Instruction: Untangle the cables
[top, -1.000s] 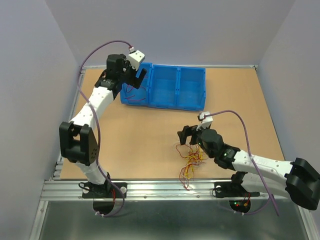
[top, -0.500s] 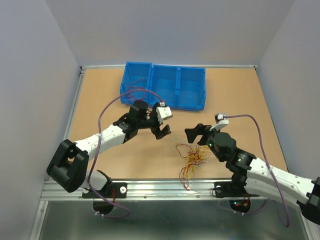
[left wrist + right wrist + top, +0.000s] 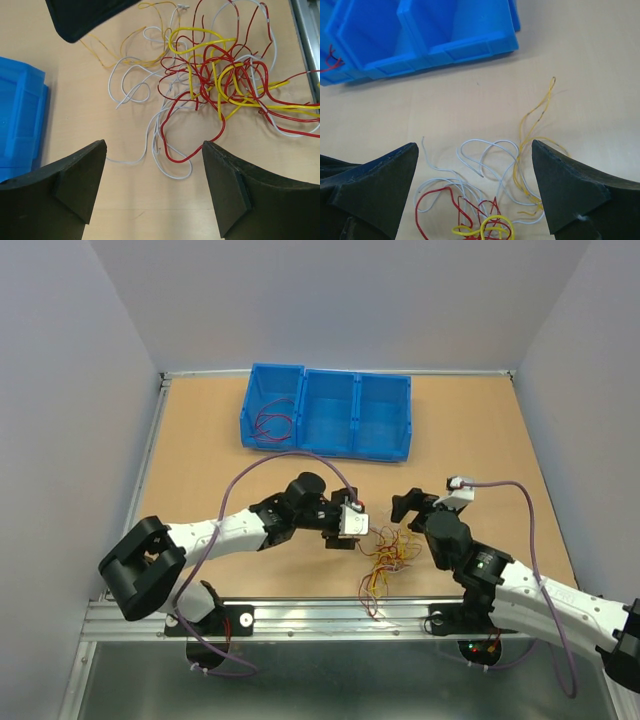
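Note:
The cables point(image 3: 385, 560) lie in a tangle of thin red, yellow and white wires on the table near its front edge. My left gripper point(image 3: 345, 525) is open and empty just left of the tangle. In the left wrist view the gripper point(image 3: 155, 147) hovers over the white and red loops at the edge of the tangle point(image 3: 220, 65). My right gripper point(image 3: 410, 505) is open and empty just behind and to the right of the tangle. In the right wrist view the gripper point(image 3: 474, 146) frames white and yellow strands point(image 3: 485, 200).
A row of three blue bins point(image 3: 325, 412) stands at the back; its left bin holds a red wire point(image 3: 270, 425). The bins also show in the right wrist view point(image 3: 420, 35). A metal rail point(image 3: 330, 615) runs along the front edge, close to the tangle.
My left arm has swung from the left blue bin at the back down to the tangle at the front. My right gripper has shifted a little to the right.

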`<move>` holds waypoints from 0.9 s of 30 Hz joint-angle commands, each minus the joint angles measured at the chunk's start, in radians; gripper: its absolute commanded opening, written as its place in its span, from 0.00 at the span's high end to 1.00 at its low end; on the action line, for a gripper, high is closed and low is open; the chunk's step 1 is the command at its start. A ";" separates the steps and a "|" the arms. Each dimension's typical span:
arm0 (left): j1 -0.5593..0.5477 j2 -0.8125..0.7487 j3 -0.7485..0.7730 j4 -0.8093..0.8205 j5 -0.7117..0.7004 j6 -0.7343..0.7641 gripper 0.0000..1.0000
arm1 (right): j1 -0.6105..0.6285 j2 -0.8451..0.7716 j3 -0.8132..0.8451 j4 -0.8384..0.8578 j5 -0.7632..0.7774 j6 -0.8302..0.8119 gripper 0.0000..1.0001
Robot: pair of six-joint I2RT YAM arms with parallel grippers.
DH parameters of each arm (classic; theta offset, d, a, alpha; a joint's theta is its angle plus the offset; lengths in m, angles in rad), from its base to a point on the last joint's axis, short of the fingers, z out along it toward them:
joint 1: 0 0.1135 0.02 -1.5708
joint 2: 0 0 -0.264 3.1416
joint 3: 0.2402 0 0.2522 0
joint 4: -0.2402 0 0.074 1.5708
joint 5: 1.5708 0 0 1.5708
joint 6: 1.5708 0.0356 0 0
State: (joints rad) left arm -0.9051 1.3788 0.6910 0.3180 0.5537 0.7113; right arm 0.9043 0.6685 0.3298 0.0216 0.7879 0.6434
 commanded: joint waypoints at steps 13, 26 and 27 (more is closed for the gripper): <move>-0.141 0.097 -0.008 0.024 -0.129 0.148 0.25 | -0.001 -0.093 -0.044 0.009 0.036 -0.014 0.00; -0.178 0.258 0.065 -0.071 -0.222 0.200 0.51 | -0.001 -0.132 -0.060 0.017 0.013 -0.022 0.00; -0.181 0.270 0.073 -0.083 -0.236 0.200 0.60 | -0.001 -0.132 -0.060 0.017 0.011 -0.022 0.00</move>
State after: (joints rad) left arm -1.0729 1.6173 0.7048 0.2790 0.3672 0.8860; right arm 0.9043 0.5373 0.2924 0.0078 0.7906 0.6262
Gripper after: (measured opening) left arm 0.480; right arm 0.999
